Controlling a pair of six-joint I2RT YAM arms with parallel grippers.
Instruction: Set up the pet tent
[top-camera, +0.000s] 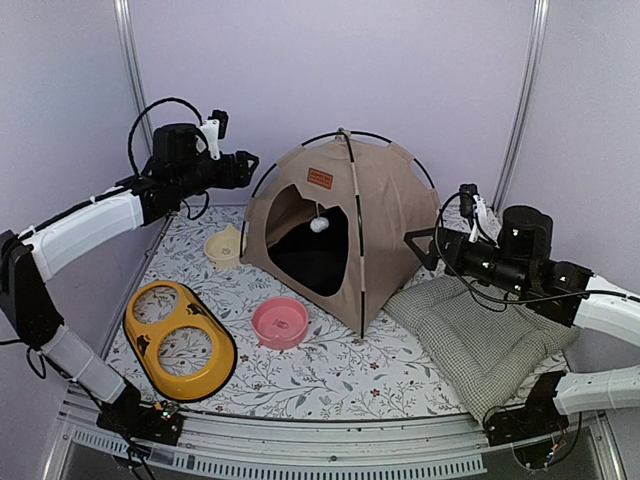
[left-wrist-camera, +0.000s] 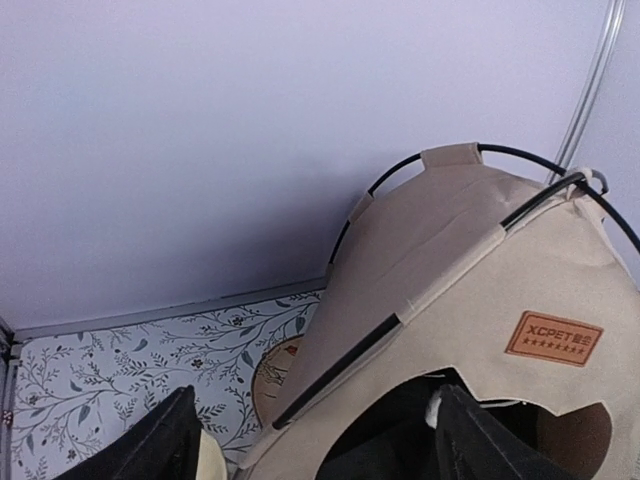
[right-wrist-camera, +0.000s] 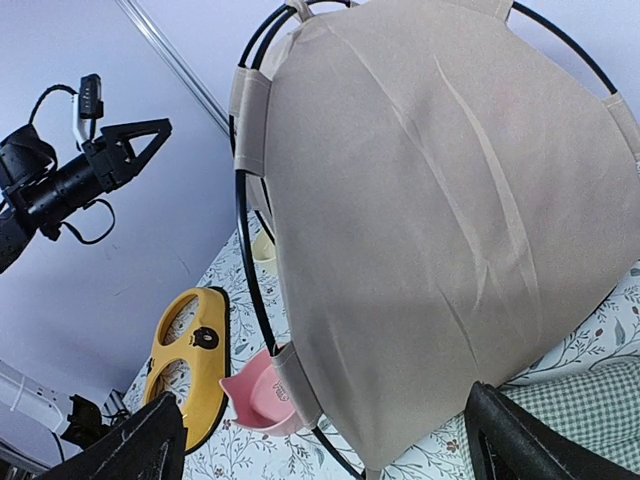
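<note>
Beige canvas sits taut over crossed black poles: the pet tent stands domed toward the twelve o'clock side of the floral mat, with its pompom hanging in the doorway. The left gripper hovers at the tent's ten o'clock, jaws apart, touching nothing. The right gripper sits just beside the three o'clock wall, jaws spread wide and empty. A green-checked cushion lies at four o'clock and a pink bowl at seven. To my eye the raising looks done; next, both arms need to move in to the tent's sides and close their jaws.
</note>
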